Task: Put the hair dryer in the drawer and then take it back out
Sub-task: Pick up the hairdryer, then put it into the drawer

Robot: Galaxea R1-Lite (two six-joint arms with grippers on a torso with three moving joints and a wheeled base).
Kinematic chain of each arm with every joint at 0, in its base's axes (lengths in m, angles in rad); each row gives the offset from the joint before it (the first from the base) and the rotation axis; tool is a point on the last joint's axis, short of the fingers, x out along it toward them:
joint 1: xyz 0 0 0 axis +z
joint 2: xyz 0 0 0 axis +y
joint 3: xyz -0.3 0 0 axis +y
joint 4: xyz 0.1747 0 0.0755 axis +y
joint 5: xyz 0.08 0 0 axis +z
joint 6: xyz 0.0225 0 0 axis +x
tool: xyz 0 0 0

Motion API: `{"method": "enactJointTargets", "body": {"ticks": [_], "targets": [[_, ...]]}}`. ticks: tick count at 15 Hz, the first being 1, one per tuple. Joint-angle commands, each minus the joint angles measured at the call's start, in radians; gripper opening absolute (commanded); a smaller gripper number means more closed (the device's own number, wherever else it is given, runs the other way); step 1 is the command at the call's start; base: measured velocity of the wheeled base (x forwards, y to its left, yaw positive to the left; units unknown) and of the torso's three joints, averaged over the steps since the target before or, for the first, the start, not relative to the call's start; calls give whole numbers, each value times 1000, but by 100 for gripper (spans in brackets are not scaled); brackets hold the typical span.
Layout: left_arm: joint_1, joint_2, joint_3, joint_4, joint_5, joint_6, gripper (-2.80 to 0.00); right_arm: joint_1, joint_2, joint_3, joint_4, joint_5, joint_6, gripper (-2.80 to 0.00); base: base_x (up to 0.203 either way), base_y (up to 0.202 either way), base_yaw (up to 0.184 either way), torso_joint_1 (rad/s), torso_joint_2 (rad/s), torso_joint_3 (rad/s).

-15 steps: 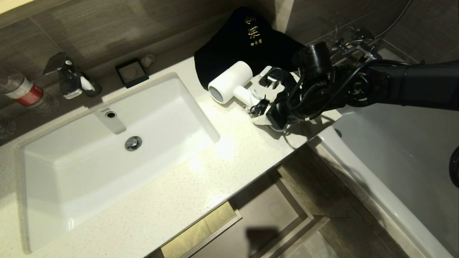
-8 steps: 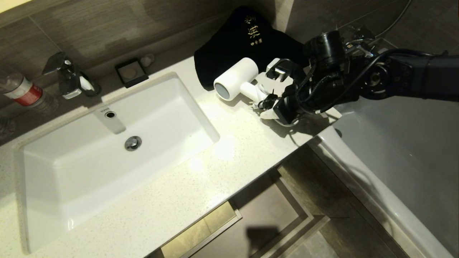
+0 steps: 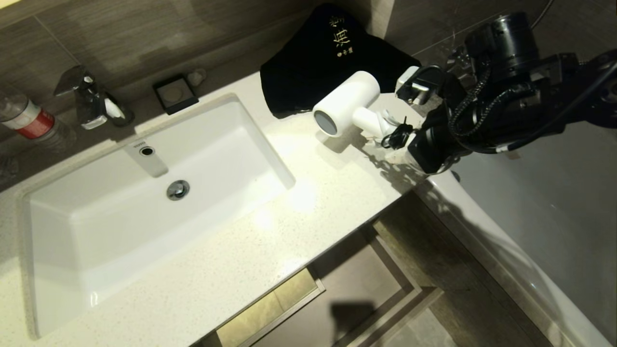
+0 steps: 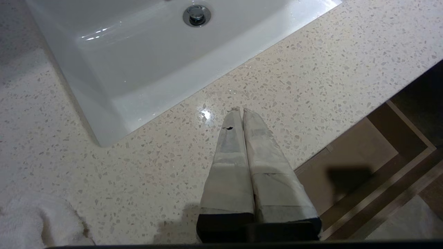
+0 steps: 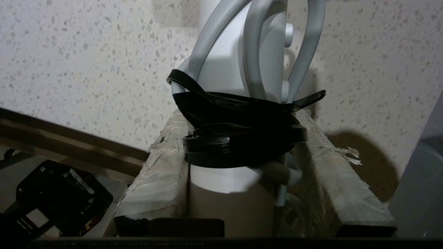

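Hair dryer: the small white hair dryer (image 3: 346, 102) with a round barrel and straight handle is up off the speckled pale stone surface (image 3: 270, 241), sticking out ahead of the right gripper (image 3: 393, 137).
Grip: the right gripper is clamped on the handle, right at the black strap (image 5: 238, 138) and looped white cord (image 5: 256, 52).
Slip risk: the strap could slide, so the dryer may tip or drop.
Snag risk: the black cloth bag (image 3: 328, 58) sits just behind and could catch.
Drawer: open, below the counter.
Left gripper (image 4: 238, 114): pressed together, resting near the white sink (image 4: 138, 62).
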Motion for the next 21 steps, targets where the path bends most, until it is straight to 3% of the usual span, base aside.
{"method": "enactJointTargets", "body": {"ticks": [1, 7, 12, 21], "targets": [[0, 0, -1, 0, 0, 0, -280, 1, -79, 22, 4, -1, 1, -280, 0, 0, 0, -314, 287, -29], [0, -1, -1, 0, 0, 0, -280, -15, -218, 64, 6, -3, 6, -280, 0, 0, 0, -354, 259, -83], [0, -2, -1, 1, 0, 0, -280, -143, -377, 201, 20, -3, 33, -280, 0, 0, 0, -312, 153, -155], [0, -1, 0, 0, 0, 0, -280, -231, -516, 351, 13, 1, 67, -280, 0, 0, 0, -260, 43, -218]]}}
